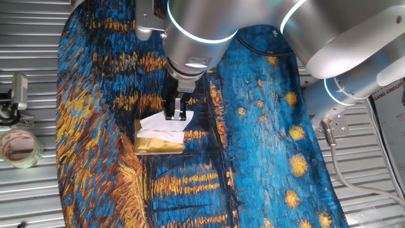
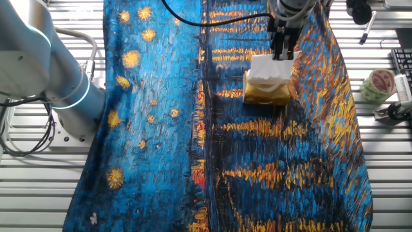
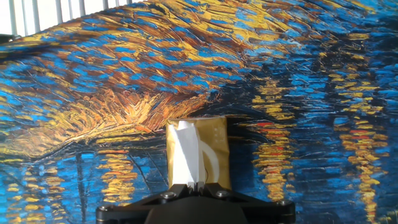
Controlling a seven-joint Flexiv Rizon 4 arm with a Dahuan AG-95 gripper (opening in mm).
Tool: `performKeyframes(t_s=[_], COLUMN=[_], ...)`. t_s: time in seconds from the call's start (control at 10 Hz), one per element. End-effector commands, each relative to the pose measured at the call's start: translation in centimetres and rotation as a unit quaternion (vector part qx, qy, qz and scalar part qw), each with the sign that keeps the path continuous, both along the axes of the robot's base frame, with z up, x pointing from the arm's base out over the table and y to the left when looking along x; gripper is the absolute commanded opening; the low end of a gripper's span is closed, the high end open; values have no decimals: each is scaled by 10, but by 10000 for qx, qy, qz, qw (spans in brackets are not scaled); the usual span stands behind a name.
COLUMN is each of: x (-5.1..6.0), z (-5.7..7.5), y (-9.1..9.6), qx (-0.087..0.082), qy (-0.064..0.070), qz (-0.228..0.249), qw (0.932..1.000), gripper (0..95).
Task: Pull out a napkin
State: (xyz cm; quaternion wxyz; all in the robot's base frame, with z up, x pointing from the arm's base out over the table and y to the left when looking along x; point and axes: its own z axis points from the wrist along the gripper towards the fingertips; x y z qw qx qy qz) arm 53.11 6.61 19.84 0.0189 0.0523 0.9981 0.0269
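Observation:
A shiny gold tissue packet lies on the painted cloth; it also shows in the other fixed view and in the hand view. A white napkin rises out of its top, seen too in the other fixed view and the hand view. My gripper stands just above the packet with its fingers closed together on the napkin's upper edge; it also shows in the other fixed view and at the bottom of the hand view. The napkin's lower part still sits in the packet.
A blue and gold painted cloth covers the table. A roll of tape lies on the metal slats beside the cloth, also visible in the other fixed view. A grey device stands near it.

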Motion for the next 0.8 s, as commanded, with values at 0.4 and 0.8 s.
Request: performKeyframes(t_s=[0.4,0.8], x=[-2,-4], z=[6,9], y=[0,0], qx=[16,7], qy=[49,58], qz=[11,12], qw=[10000,10000], gripper=[0,0])
